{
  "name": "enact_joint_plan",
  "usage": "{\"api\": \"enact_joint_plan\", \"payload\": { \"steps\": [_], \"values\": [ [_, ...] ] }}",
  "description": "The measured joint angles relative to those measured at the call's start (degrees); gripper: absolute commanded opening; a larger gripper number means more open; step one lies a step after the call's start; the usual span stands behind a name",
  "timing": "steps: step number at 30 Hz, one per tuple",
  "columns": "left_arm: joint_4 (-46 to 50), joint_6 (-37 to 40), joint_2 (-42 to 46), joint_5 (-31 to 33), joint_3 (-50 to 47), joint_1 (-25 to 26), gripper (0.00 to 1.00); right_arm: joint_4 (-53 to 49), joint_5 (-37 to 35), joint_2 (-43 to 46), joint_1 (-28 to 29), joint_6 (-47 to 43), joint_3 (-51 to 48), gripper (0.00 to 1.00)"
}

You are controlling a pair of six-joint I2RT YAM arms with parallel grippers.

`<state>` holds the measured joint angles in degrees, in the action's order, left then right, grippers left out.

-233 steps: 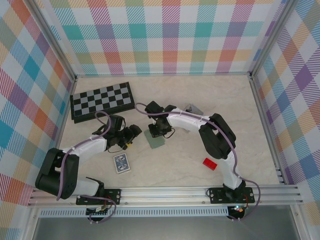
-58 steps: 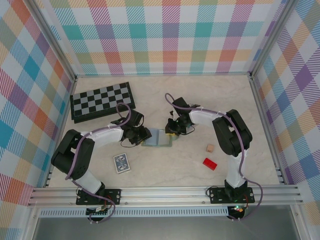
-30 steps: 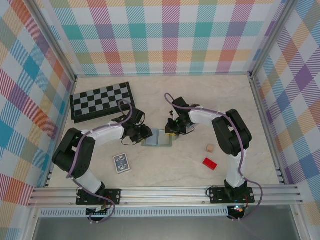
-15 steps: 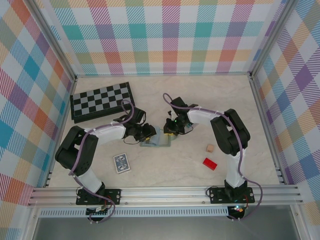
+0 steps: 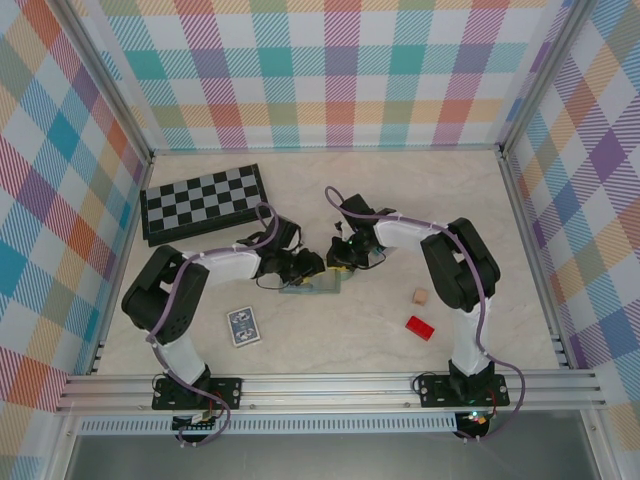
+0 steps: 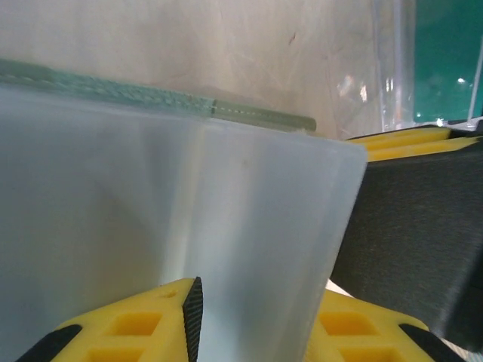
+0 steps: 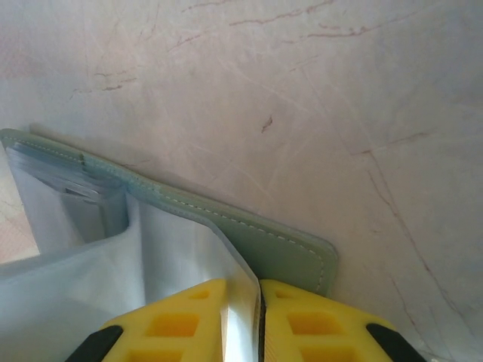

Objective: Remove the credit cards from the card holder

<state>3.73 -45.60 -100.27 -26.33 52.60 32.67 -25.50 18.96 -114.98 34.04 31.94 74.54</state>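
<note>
Where right fingers [image 7: 175, 323] pinch, card holder [image 7: 290, 256] half-hidden

The soft grey-green stitched card holder [image 7: 290, 255] looks like matt faux leather; its frosted translucent sleeves [image 6: 249, 226] are smooth plastic; the pale marbled tabletop [image 7: 317, 83] is matt.

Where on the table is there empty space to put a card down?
Bare marble table lies at the back, between the black-and-grey chessboard and the checked right wall, and in front, between the blue patterned card pack and the red block. The middle is crowded: left gripper and right gripper meet at the soft grey-green wallet.
</note>
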Motion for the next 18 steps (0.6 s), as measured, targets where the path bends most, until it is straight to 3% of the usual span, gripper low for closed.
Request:
{"api": "enact_joint_plan", "payload": {
  "steps": [8,18],
  "values": [
    [-1.14,-0.22,-1.86,-0.63,1.92,2.58,0.32,1.49,-7.32,7.74,0.13,0.57,-5.44,0.18],
    [-2.51,-0.20,-3.15,-0.66,3.21,4.35,0.42,4.98,-12.50,14.49,-0.07,2.82,-10.19,0.21]
  ]
}}
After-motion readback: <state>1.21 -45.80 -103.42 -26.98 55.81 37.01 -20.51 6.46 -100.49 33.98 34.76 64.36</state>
